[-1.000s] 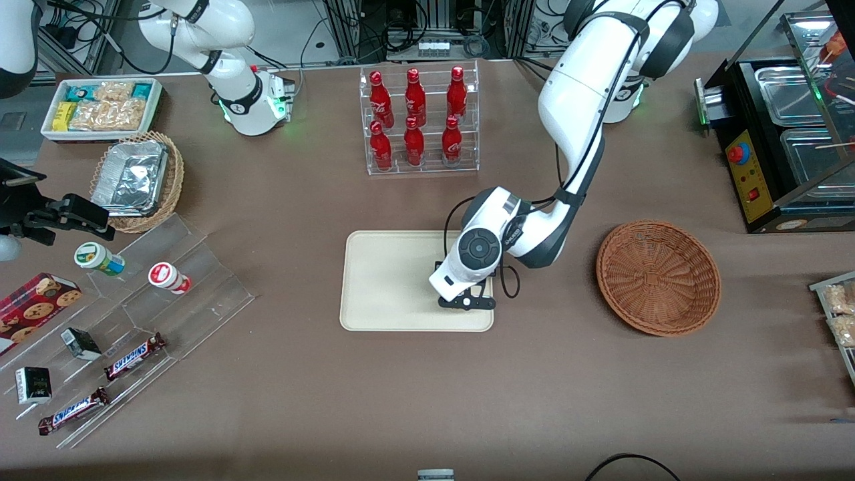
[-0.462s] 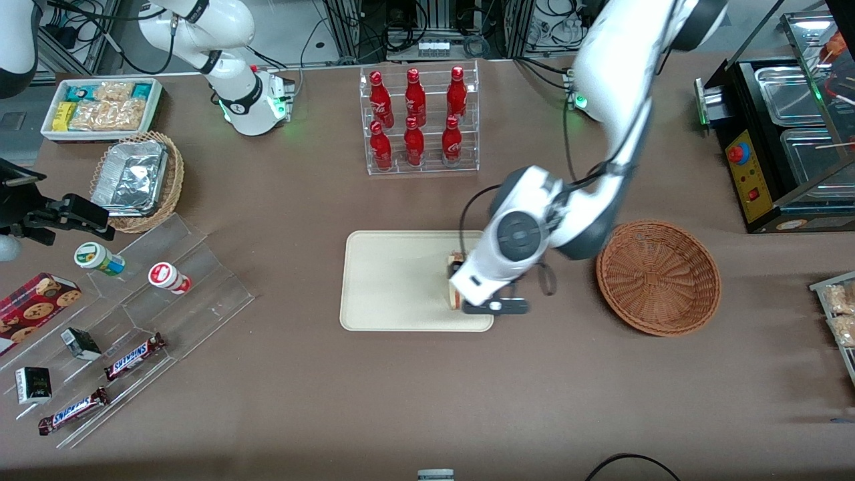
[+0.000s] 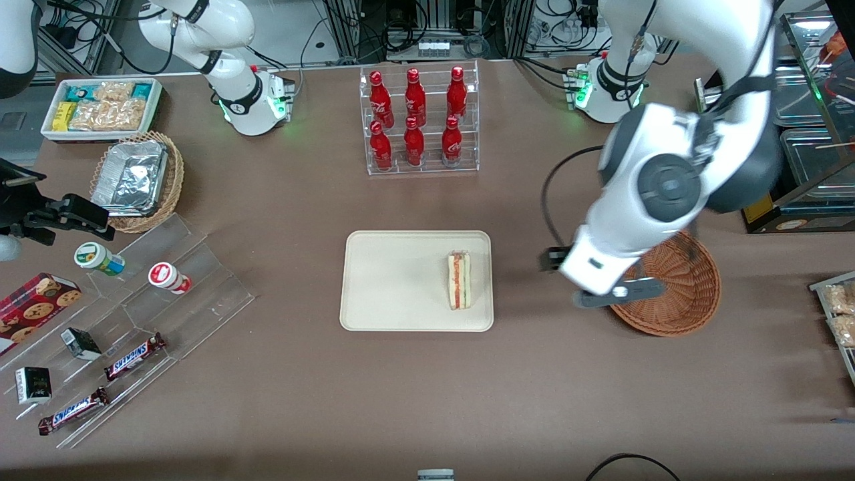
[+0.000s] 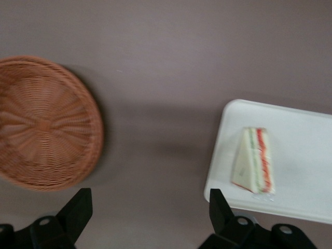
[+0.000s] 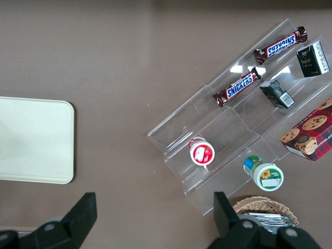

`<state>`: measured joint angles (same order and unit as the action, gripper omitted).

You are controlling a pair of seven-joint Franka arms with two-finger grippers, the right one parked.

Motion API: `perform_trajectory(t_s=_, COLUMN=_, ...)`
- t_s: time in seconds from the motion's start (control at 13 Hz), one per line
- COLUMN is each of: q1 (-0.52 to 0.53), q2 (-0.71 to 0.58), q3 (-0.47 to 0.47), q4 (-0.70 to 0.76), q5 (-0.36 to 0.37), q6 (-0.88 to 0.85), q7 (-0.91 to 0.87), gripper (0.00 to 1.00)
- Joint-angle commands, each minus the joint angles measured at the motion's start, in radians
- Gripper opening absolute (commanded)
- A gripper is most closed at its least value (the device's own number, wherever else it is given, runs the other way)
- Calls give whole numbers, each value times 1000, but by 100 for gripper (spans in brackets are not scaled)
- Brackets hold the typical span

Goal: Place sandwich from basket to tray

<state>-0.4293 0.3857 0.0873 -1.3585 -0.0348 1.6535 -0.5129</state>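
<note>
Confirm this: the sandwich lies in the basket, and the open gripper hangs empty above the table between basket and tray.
Wrong on one count: the sandwich lies on the tray, not in the basket, as the front view shows. The rest holds: the gripper is open, empty, above the table between them.

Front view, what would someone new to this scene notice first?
Probably the sandwich, lying alone on the cream tray in the middle of the table. Next, the open gripper hanging between the tray and the empty brown basket. The rack of red bottles, farther from the camera than the tray, also stands out.
</note>
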Motion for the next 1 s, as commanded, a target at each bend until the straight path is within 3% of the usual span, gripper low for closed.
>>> perform_trajectory(t_s=0.0, q1=1, q2=-70, q3=78, q4=-59, q5=13, q6=-20, q7=80, gripper=100)
perform_trajectory(t_s=0.46, q1=187, q2=-295, q3=63, q4=-224, q5=13, q6=-32, q7=212, gripper=100)
perform_trajectory(t_s=0.69, q1=328, q2=-363, q3=-56, q4=-225, q5=13, q6=-90, q7=223, gripper=100)
perform_trajectory(t_s=0.92, q1=359, q2=-410, q3=-101, q4=-212, q5=36, q6=-155, q7=303, gripper=100)
